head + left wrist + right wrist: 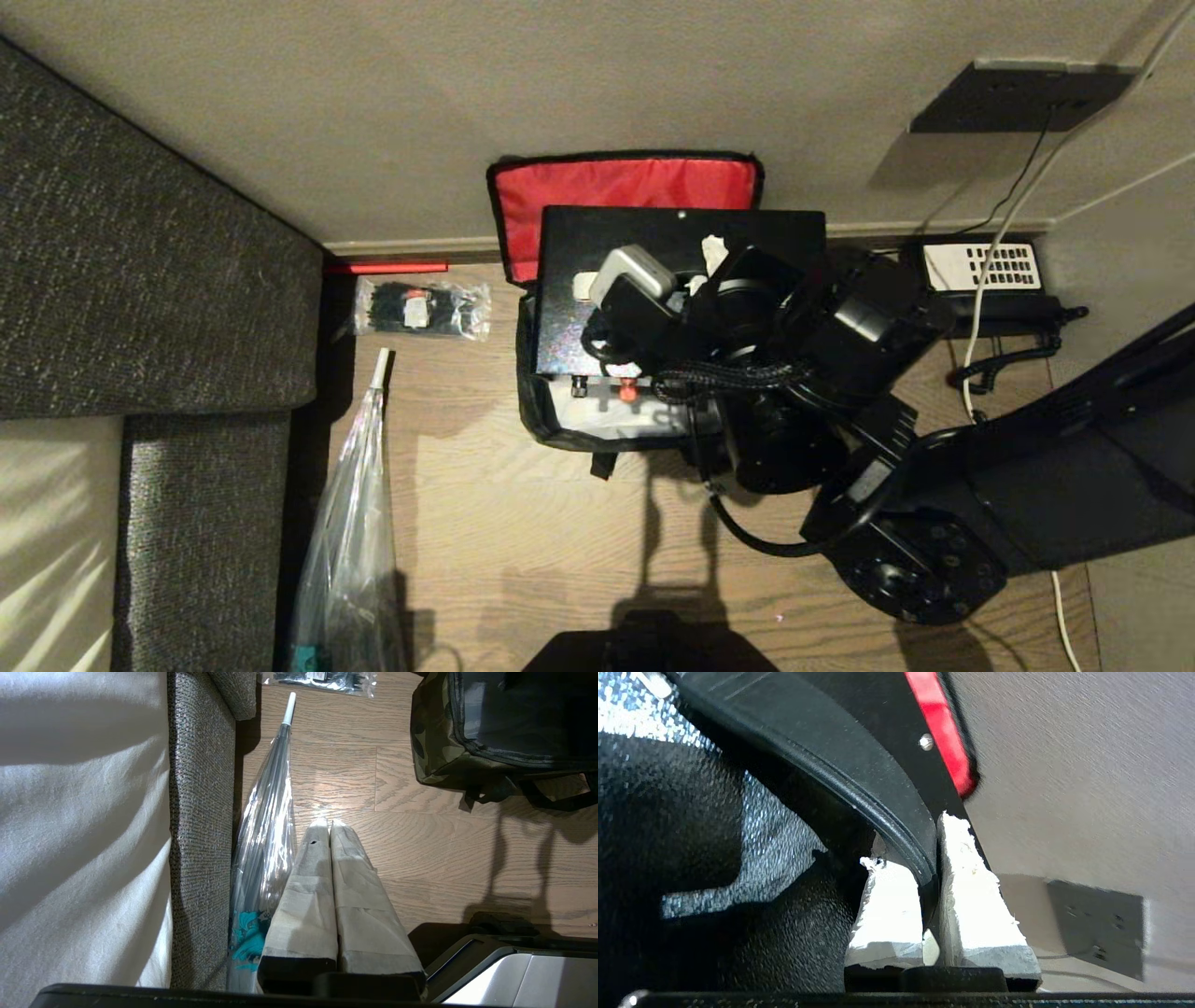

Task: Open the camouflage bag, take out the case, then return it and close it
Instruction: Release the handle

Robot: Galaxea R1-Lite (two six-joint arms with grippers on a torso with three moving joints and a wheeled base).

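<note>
The camouflage bag [534,411] stands open on the wooden floor, its red-lined lid [621,187] leaning back against the wall. The black speckled case [597,243] sits over the bag's mouth, with small red details on its near edge and the silver lining showing below it. My right gripper [705,266] is over the case; in the right wrist view it [920,849] is shut on the case's curved black handle [859,784]. My left gripper [326,823] hangs shut and empty over the floor beside the sofa, with the bag [434,742] off to one side.
A grey sofa [140,280] fills the left. A clear packet of black items [420,308] and a plastic-wrapped umbrella [350,523] lie on the floor beside it. A black telephone [980,266] with a white cable sits right of the bag, below a wall plate [1018,93].
</note>
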